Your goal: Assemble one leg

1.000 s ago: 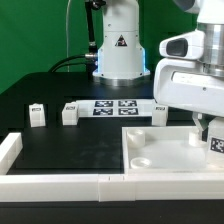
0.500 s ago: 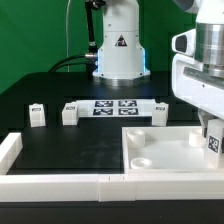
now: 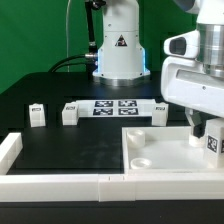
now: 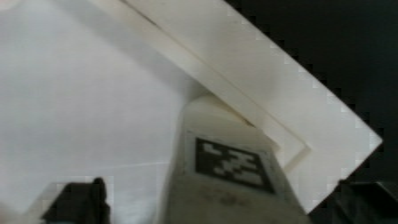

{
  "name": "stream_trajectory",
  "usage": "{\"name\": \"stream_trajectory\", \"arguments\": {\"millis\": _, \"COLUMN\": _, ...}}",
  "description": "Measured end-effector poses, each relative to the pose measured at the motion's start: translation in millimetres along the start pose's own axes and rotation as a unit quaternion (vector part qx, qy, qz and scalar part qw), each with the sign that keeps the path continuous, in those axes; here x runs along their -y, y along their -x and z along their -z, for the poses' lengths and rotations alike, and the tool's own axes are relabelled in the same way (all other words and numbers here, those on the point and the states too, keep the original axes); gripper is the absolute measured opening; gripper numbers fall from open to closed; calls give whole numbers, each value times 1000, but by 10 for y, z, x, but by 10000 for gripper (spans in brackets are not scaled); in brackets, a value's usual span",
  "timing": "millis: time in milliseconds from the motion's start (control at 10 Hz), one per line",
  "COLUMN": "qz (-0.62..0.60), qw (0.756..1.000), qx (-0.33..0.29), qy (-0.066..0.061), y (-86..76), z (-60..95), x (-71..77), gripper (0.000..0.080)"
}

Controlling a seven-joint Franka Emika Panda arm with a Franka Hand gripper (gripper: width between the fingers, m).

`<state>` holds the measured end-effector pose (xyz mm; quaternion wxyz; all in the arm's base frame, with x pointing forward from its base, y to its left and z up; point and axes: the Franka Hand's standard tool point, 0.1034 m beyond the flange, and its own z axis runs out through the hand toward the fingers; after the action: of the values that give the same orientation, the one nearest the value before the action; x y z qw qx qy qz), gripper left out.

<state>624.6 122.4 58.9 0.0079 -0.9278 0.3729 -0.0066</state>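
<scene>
hand (image 3: 207, 133) | turned in place since 0.5 s ago

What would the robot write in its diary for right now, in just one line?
step: assemble one leg | gripper: open around leg | place: over near corner of white panel, exterior view's right | loose legs on table: untouched

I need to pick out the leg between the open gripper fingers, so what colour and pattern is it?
The leg is white with a black-and-white square tag on one face, clearest in the wrist view.
</scene>
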Motion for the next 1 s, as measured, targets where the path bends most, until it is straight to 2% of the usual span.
{"name": "stream_trajectory", "arguments": {"millis": 200, "qz": 104, "qw": 995, "qx": 1, "qy": 0, "y": 28, "z": -5, "x": 14, "gripper": 649}}
{"name": "stream_trajectory", "arguments": {"millis": 300, "qz": 181, "qw": 984, "qx": 1, "qy": 1, "y": 36, "z": -8, "x": 14, "gripper": 649}}
{"name": "stream_trajectory", "arguments": {"millis": 700, "qz": 413, "qw": 911, "qx": 6, "qy": 15, "y": 0, "z": -6, "x": -22, "gripper": 649}}
{"name": "stream_trajectory", "arguments": {"millis": 800, "qz": 447, "qw": 894, "qx": 1, "qy": 13, "y": -26, "z": 1, "x": -25, "gripper": 649}}
{"name": "stream_trajectory", "arguments": {"millis": 900, "qz": 450, "qw": 893, "qx": 2, "qy": 13, "y": -27, "z": -3, "x": -30, "gripper": 649}}
{"name": "stream_trajectory", "arguments": {"millis": 1000, "qz": 450, "qw": 893, "qx": 2, "qy": 13, "y": -28, "z": -3, "x": -30, "gripper": 516}}
